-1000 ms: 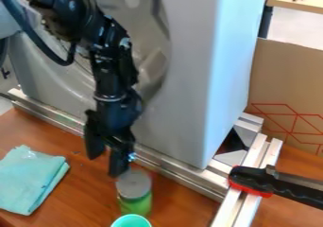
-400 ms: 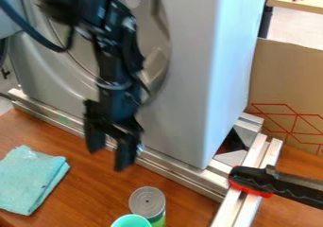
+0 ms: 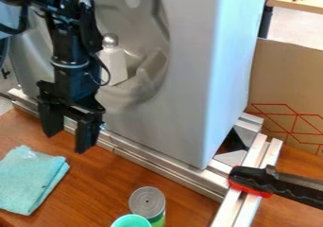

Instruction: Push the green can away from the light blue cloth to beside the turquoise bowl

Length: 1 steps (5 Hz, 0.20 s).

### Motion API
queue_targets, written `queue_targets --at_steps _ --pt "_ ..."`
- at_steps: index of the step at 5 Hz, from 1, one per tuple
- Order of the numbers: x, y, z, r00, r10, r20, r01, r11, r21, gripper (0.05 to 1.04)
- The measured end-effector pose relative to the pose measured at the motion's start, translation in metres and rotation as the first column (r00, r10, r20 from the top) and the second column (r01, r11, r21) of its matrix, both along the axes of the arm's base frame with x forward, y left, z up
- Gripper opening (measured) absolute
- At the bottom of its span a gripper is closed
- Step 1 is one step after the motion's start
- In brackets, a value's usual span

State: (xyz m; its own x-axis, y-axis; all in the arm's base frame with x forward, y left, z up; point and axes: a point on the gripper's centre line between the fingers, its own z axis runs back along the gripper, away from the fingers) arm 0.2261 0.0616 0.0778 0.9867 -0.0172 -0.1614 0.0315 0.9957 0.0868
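In the left part of the scene, above the worktop (image 3: 88, 190), the black gripper (image 3: 67, 142), pointing downward, open and empty, with a visible gap between its two fingers. On the left, on the near side of the gripper, a folded teal cloth (image 3: 30, 181), lying flat on the worktop. Further to the right, at the near edge, an upright can (image 3: 148, 203) with grey top and green side, and just beside it a teal cup (image 3: 131, 222). Behind these things, a metal rail (image 3: 163, 164) along a large grey housing (image 3: 199, 74). On the right, a clamp (image 3: 251, 178) with black and red parts, over another rail.
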Motion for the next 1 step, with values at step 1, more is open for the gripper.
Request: queue_targets --at_steps 1 --pt "-0.0183 0.0074 0.0008 0.998 -0.026 -0.049 0.027 0.999 0.023 1.001"
